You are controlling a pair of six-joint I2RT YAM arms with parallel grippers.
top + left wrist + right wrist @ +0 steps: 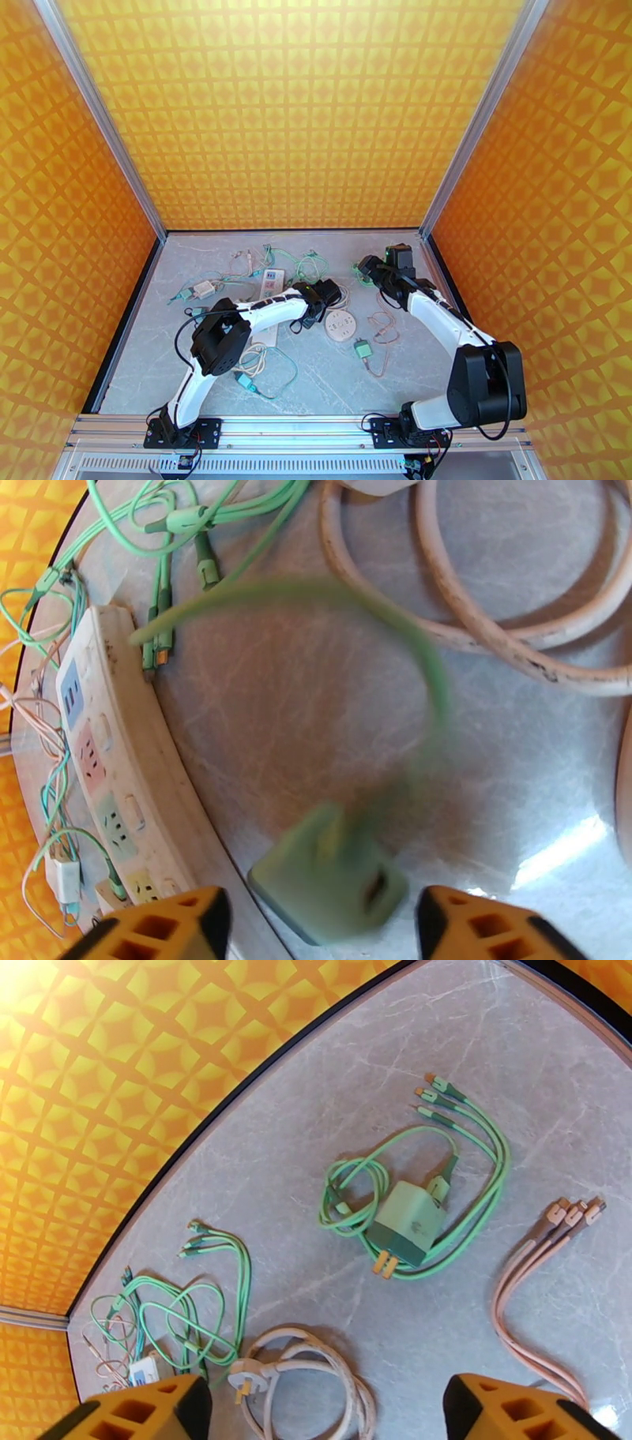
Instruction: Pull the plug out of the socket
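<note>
The socket is a long white power strip [103,772] with pastel outlets, lying along the left of the left wrist view; in the top view the power strip [271,288] lies mid-table. A green plug [328,875], blurred, is in the air above the table clear of the strip, its green cable [379,606] arcing above it. My left gripper [324,934] is open, its orange fingers [158,930] standing either side of the plug with gaps. My right gripper [332,1418] is open over bare table, below a green charger [407,1224] that lies with its prongs showing.
A thick white cable [490,630] loops at the upper right of the left wrist view. Pink cables [545,1276], a white plug with its coil [300,1370] and tangled green cables [182,1307] lie around. A round white disc [340,324] sits mid-table. Orange walls enclose three sides.
</note>
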